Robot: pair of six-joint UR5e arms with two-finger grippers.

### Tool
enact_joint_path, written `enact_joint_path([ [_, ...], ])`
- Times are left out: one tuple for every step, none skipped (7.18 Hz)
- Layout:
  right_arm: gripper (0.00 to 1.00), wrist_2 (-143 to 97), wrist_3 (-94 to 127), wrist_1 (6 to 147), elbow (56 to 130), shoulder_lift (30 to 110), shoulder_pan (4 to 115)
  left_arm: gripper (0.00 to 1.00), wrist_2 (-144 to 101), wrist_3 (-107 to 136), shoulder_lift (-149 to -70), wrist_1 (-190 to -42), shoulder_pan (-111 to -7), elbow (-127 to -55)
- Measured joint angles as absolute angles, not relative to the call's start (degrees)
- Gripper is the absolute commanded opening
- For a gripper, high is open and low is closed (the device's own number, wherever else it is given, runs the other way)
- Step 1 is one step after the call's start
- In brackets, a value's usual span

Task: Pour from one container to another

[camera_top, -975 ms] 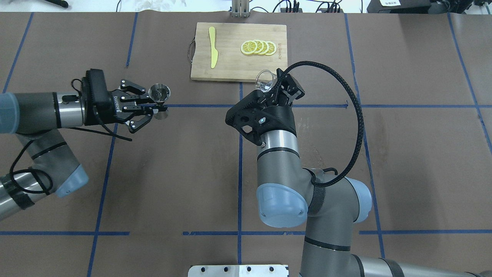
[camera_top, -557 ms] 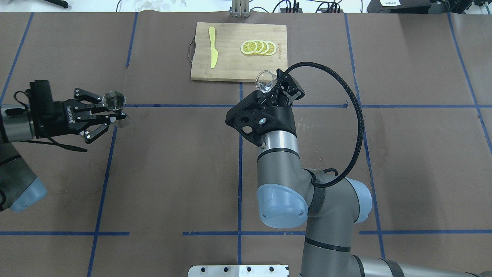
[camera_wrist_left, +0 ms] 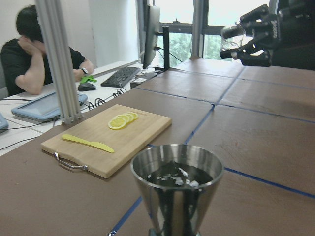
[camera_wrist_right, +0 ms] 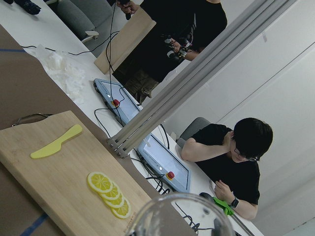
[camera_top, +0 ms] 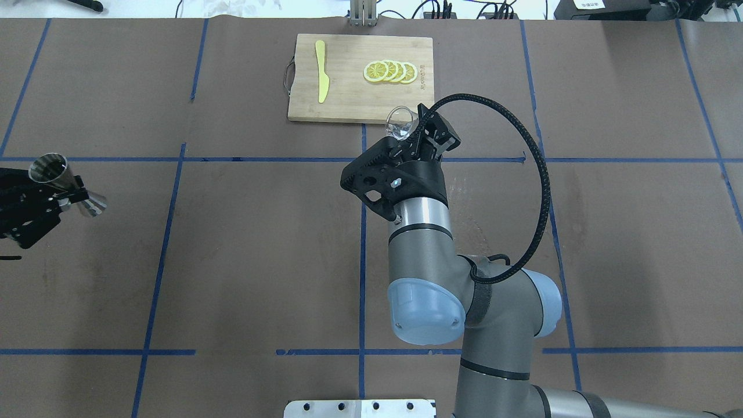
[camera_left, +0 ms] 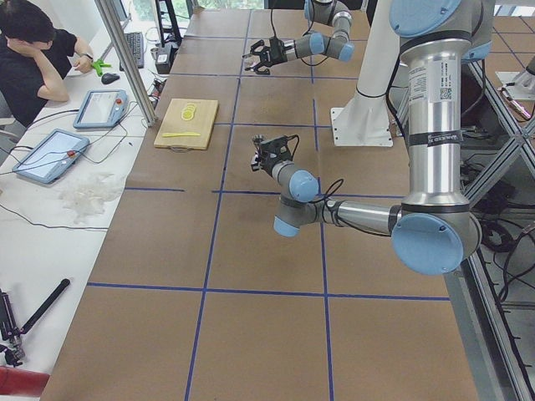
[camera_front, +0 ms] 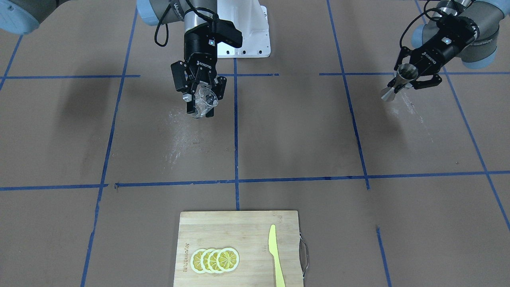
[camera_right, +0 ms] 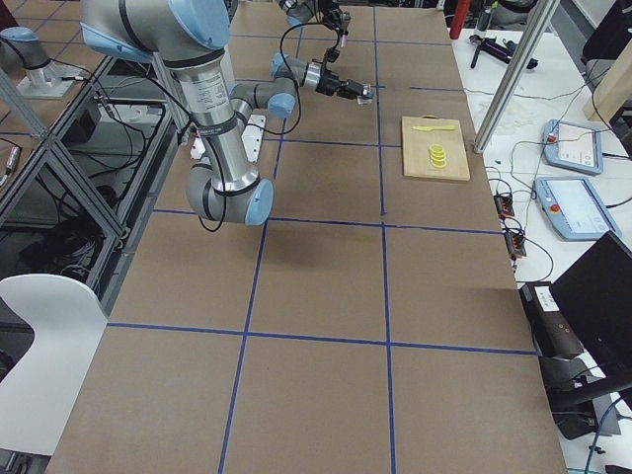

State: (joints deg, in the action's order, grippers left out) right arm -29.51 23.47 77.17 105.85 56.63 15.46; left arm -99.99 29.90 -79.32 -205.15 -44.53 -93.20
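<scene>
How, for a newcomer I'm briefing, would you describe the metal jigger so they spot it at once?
On the brown table with blue tape lines, look toward the robot's own left end, away from the cutting board. There the left gripper holds the jigger above the table. It is a shiny steel double cone, unlike the clear glass in the right gripper.

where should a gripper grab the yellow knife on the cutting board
Probably the straight handle end of the yellow knife, the end farther from the robot. It lies flat on the cutting board, so come straight down, fingers closing across its narrow width. The lemon slices lie well apart from the knife.
</scene>
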Motion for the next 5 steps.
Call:
enact_joint_path([
  [0.0, -29.47, 23.47, 76.8, 105.86, 56.66, 15.45, 0.0, -98.51, 30.55, -76.95, -207.24, -44.44, -93.22],
  [0.0, -29.45, 23.47, 76.51, 105.84, 56.76, 15.46, 0.0, -97.31, 31.19, -75.47, -208.38, -44.35, -93.2],
  [0.0, -29.45, 23.47, 76.37, 105.83, 56.87, 15.46, 0.0, -96.66, 32.09, -74.92, -208.8, -44.18, -93.11],
  [0.0, -29.45, 23.47, 76.32, 105.83, 56.95, 15.46, 0.0, -96.32, 32.75, -74.79, -208.91, -43.82, -92.94],
  [0.0, -29.42, 23.47, 76.3, 105.82, 57.0, 15.47, 0.0, -95.97, 33.49, -74.8, -208.9, -43.23, -92.67],
])
